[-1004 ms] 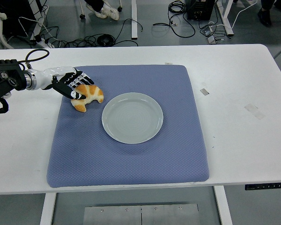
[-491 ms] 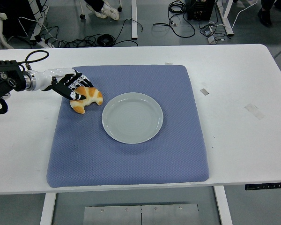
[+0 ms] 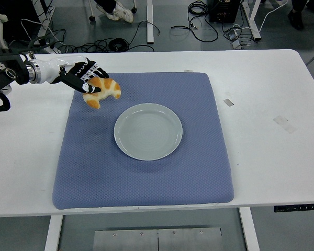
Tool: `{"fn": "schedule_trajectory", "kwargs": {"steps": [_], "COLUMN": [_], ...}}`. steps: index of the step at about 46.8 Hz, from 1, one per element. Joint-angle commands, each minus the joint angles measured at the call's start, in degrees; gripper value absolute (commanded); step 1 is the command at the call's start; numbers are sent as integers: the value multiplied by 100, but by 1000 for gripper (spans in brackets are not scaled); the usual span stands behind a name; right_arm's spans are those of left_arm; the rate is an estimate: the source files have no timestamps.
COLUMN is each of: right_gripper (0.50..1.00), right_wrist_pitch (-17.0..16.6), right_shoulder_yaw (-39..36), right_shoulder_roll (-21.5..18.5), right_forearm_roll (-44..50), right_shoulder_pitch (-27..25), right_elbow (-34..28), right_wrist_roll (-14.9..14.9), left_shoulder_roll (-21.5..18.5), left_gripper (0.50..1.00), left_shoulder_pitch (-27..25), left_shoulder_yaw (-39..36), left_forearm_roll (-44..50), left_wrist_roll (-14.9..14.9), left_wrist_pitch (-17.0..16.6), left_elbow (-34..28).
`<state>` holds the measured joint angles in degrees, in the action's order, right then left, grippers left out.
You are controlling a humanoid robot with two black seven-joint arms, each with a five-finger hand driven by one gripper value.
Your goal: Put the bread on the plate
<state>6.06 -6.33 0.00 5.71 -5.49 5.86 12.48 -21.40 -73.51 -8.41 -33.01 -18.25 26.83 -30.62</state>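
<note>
Blue mat [image 3: 146, 172]: 1 plate [image 3: 148, 131], 1 bread [image 3: 102, 91] in left hand [image 3: 81, 76].

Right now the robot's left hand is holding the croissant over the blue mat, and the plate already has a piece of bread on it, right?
Not quite. The head view shows the plate with no bread on it. The rest holds: the left hand grips the croissant over the blue mat.

Plate [image 3: 148, 131] mid mat [image 3: 199, 172]; bread [image 3: 102, 91] prob. up-left.
</note>
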Motion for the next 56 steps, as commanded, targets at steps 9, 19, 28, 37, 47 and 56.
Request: {"fn": "schedule_trajectory", "kwargs": {"steps": [9, 19, 28, 37, 47, 56], "right_gripper": [1000, 1000, 1000, 1000, 1000, 1000], "right_wrist_pitch": [0, 0, 0, 0, 0, 0], "right_shoulder_yaw": [0, 0, 0, 0, 0, 0], "right_shoulder_roll": [0, 0, 0, 0, 0, 0], "right_forearm_roll": [0, 0, 0, 0, 0, 0], "right_shoulder_pitch": [-5, -5, 4, 13, 22, 13], "right_elbow": [-6, -6, -6, 3, -6, -6], "right_wrist_roll": [0, 0, 0, 0, 0, 0], "left_shoulder_roll": [548, 900, 980, 936, 988, 1076], "left_gripper": [657, 663, 664, 664, 666, 667], "left_shoulder_pitch": [-242, -321, -313, -225, -67, -5], "left_shoulder_yaw": [6, -12, -47, -73, -73, -73], "left_forearm_roll": [5, -4, -13, -74, -74, -74], "left_wrist_roll": [-3, -3, -3, -3, -3, -3], "left_wrist_pitch": [226, 278, 366, 472, 577, 577], "left_elbow": [-14, -14, -14, -14, -14, -14]}}
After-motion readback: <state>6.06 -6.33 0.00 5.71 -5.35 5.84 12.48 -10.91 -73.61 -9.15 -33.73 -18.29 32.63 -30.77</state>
